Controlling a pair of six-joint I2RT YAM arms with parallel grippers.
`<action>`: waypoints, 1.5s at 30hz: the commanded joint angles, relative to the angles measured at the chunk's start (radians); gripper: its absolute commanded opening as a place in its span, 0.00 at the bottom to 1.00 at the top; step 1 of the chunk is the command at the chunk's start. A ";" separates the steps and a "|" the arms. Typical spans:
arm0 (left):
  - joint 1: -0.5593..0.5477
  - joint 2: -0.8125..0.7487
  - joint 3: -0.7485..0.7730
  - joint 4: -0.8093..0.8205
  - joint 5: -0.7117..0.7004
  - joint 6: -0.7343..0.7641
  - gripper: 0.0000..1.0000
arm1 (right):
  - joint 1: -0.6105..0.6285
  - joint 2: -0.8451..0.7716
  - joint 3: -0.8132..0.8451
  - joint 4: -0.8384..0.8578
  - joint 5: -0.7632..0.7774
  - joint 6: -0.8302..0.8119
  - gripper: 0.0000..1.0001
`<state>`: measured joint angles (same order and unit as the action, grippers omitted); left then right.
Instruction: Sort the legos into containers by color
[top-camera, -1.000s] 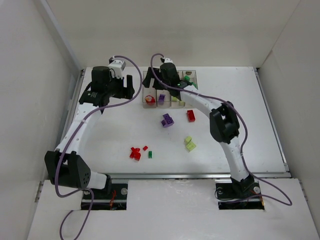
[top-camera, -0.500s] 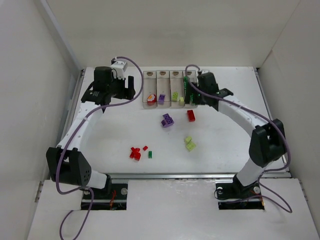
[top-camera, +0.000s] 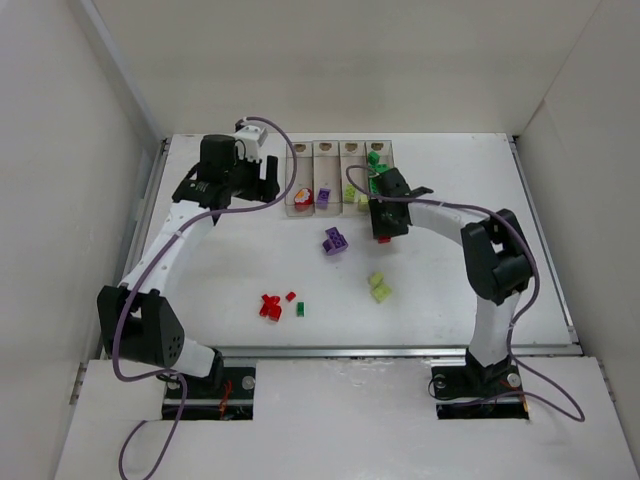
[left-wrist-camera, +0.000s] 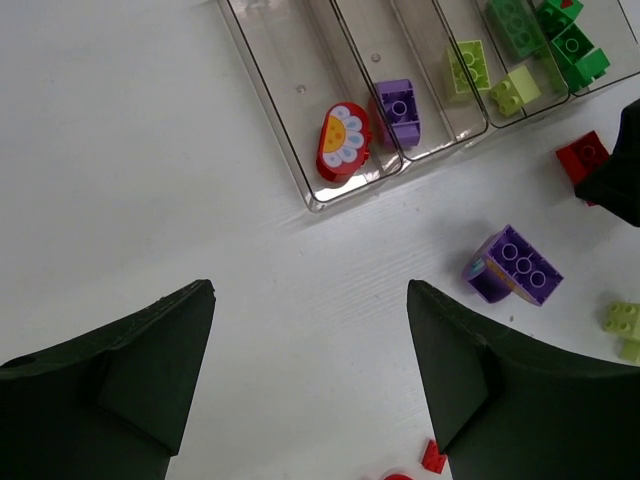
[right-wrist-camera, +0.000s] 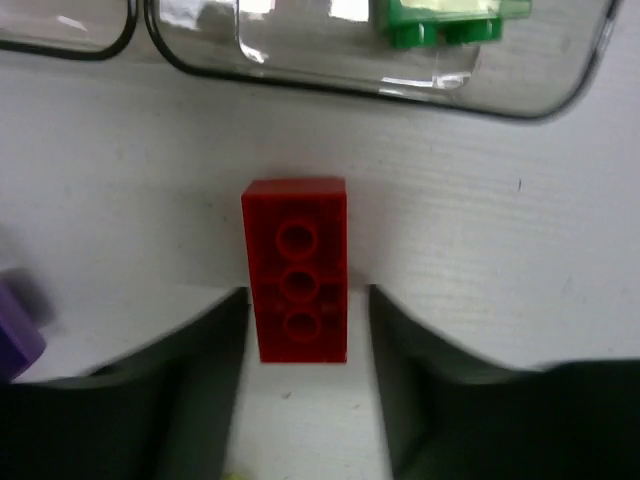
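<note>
My right gripper (top-camera: 383, 228) (right-wrist-camera: 307, 295) is down on the table just in front of the containers (top-camera: 299, 152) (right-wrist-camera: 300, 82). A red lego (right-wrist-camera: 297, 270) lies flat between its fingers; the left finger is at the lego's side and a gap shows at the right one. My left gripper (top-camera: 256, 182) (left-wrist-camera: 310, 290) hovers open over bare table, left of the bins (left-wrist-camera: 270, 90). The bins hold a red flower piece (left-wrist-camera: 343, 140), a purple brick (left-wrist-camera: 397, 105), yellow-green bricks (left-wrist-camera: 470, 65) and green bricks (left-wrist-camera: 540, 25) (right-wrist-camera: 445, 25).
Loose on the table lie a purple brick (top-camera: 335, 240) (left-wrist-camera: 512, 265), yellow-green bricks (top-camera: 379, 287), a red cluster (top-camera: 270, 306), a small red piece (top-camera: 291, 296) (left-wrist-camera: 433, 457) and a small green piece (top-camera: 300, 309). White walls enclose the table on three sides.
My right arm swung from above the bins down to the red lego in front of them, and its jaws narrowed around it. My left gripper drifted slightly right, still open.
</note>
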<state>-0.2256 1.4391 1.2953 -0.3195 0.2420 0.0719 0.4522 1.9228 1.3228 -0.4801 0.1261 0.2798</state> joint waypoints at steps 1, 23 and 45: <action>0.002 -0.016 0.032 0.031 -0.009 0.008 0.75 | 0.000 0.060 0.076 0.017 0.030 -0.043 0.44; 0.002 0.024 0.042 0.045 -0.377 -0.061 0.75 | 0.158 0.261 0.717 0.252 -0.091 0.245 0.00; 0.002 0.043 0.021 0.027 -0.366 -0.050 0.75 | 0.149 0.225 0.765 0.256 -0.238 0.058 1.00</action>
<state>-0.2253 1.4857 1.2961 -0.3035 -0.1318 0.0288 0.6071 2.3375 2.1403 -0.2386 -0.0994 0.4595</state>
